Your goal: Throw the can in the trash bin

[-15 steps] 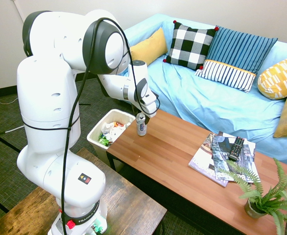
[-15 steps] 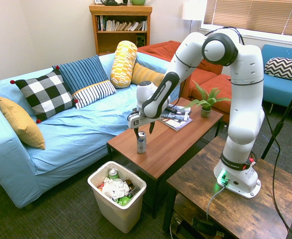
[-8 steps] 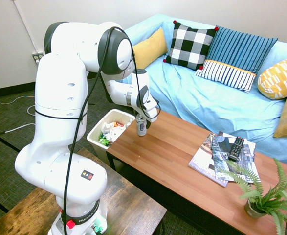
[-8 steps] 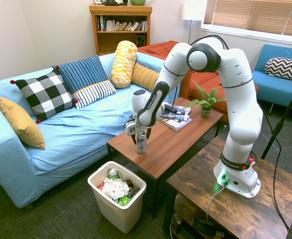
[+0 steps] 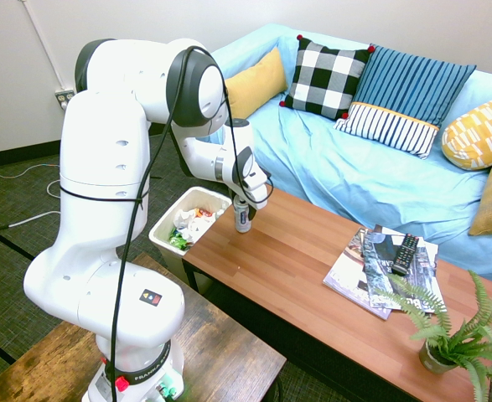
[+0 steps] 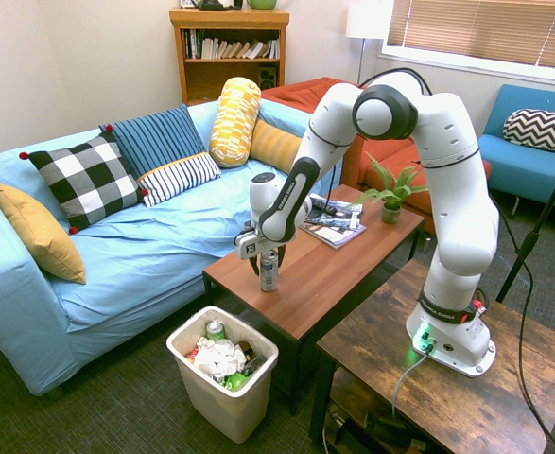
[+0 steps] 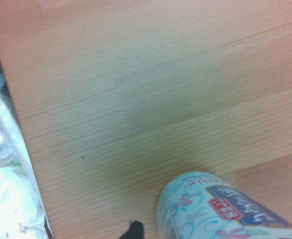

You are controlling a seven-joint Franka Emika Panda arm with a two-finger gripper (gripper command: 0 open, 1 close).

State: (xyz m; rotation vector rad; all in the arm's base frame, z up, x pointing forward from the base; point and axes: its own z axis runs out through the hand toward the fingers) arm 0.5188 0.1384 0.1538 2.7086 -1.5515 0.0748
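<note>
The can [image 5: 243,219] [image 6: 268,272], slim and silver with a blue label, stands upright near the end of the wooden coffee table [image 5: 304,268] closest to the trash bin. My gripper [image 5: 244,209] [image 6: 267,263] is lowered over its top, open, with a finger on each side; I cannot see whether they touch it. The wrist view shows the can [image 7: 220,209] close up on the tabletop. The cream-white trash bin [image 5: 170,213] [image 6: 230,407] sits on the floor just past that table end, holding white, green and red rubbish.
Magazines with a black remote [image 5: 388,260] lie further along the table, and a potted fern [image 5: 447,335] stands at its far end. A blue sofa [image 5: 354,167] with cushions runs behind. A dark wooden side table [image 5: 220,352] stands next to the coffee table.
The arm has come down, bringing my gripper from just above the can to around its upper part. The can has not moved.
</note>
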